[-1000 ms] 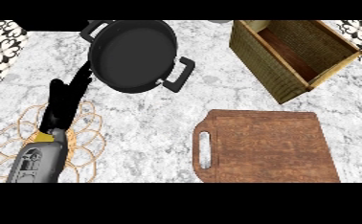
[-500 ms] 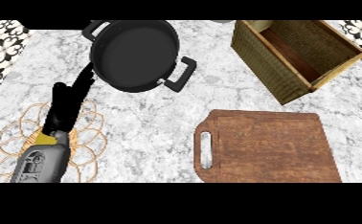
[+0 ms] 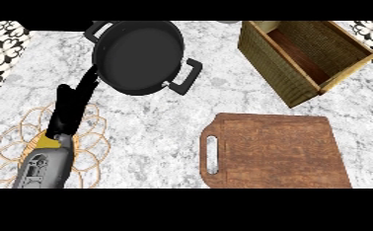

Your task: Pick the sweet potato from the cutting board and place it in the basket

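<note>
Brown wood of the cutting board [image 3: 273, 151] is bare; I can't see the sweet potato anywhere. Beyond the board's far right corner sits the woven basket [image 3: 306, 57]. Far left of the board lies a black two-handled pan [image 3: 140, 57]. My left hand [image 3: 71, 107], fingers straight and holding nothing, rests over a wire trivet [image 3: 29, 136], fingertips near the pan.

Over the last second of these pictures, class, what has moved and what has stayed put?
Only the left hand visibly moved, slightly. The left hand stays open above the wire trivet, fingers toward the black pan. Basket and cutting board stay put; no sweet potato or right hand shows.
</note>
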### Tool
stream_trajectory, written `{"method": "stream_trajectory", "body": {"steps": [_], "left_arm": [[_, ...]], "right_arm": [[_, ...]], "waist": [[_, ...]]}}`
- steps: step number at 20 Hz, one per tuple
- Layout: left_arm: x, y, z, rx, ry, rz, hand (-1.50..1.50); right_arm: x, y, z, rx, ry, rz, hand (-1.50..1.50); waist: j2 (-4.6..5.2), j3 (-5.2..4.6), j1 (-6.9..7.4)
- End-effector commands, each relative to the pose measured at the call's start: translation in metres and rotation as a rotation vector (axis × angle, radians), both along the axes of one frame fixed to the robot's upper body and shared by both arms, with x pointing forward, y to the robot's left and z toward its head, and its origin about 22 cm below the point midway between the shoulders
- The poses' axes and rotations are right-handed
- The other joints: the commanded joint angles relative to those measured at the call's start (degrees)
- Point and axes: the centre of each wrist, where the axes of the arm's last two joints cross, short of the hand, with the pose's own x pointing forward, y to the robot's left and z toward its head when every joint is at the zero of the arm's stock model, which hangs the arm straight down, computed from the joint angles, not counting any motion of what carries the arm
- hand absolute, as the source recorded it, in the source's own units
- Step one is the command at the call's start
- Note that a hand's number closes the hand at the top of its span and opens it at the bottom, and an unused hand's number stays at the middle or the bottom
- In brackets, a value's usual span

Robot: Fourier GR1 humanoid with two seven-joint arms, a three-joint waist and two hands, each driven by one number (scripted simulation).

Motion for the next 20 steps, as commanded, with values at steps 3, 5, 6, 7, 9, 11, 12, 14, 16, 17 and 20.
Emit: {"method": "stream_trajectory", "body": {"steps": [3, 5, 6, 7, 9, 11, 12, 14, 16, 17, 20], "left_arm": [[0.004, -0.019, -0.002, 0.006, -0.004, -0.005, 0.0], [0.013, -0.009, 0.008, -0.001, -0.021, -0.01, 0.0], [0.007, 0.005, 0.005, 0.01, -0.002, -0.006, 0.0], [0.006, 0.001, 0.01, -0.002, 0.003, 0.001, 0.0], [0.017, -0.004, 0.008, -0.01, -0.01, -0.013, 0.0], [0.01, 0.005, 0.013, 0.007, -0.015, -0.012, 0.0], [0.005, 0.011, 0.005, 0.013, 0.011, -0.014, 0.0], [0.017, -0.006, 0.009, -0.002, -0.016, -0.006, 0.0], [0.001, 0.002, -0.012, 0.017, -0.007, 0.011, 0.0], [0.019, -0.004, 0.009, -0.005, -0.001, 0.02, 0.0], [0.006, 0.013, -0.003, -0.001, 0.002, 0.002, 0.0]], "right_arm": [[0.012, -0.016, -0.008, -0.03, 0.055, 0.018, 1.5], [0.028, -0.005, -0.053, -0.028, 0.046, 0.033, 1.5], [0.031, -0.009, -0.064, 0.01, 0.055, 0.008, 1.5], [0.03, -0.021, -0.049, 0.058, 0.082, 0.014, 1.5], [0.035, -0.028, -0.071, 0.135, 0.159, -0.012, 1.5], [0.04, -0.025, -0.096, 0.197, 0.187, -0.042, -1.5], [0.038, -0.031, -0.095, 0.199, 0.183, -0.027, -1.5], [0.043, -0.028, -0.11, 0.264, 0.164, -0.02, -1.5], [0.041, -0.032, -0.102, 0.284, 0.121, 0.008, -1.5], [0.044, -0.026, -0.108, 0.31, 0.113, 0.002, -1.5], [0.042, -0.035, -0.089, 0.391, 0.015, -0.007, -1.5]], "waist": [[-0.09, -0.01, -0.07], [0.07, 0.0, 0.12], [0.02, 0.0, 0.18], [0.0, 0.01, 0.39], [0.15, 0.0, -0.05], [0.06, 0.03, 0.31], [-0.07, 0.02, -0.01], [0.25, 0.02, 0.21], [0.06, 0.01, 0.08], [0.13, 0.02, 0.1], [0.21, 0.01, 0.6]]}}
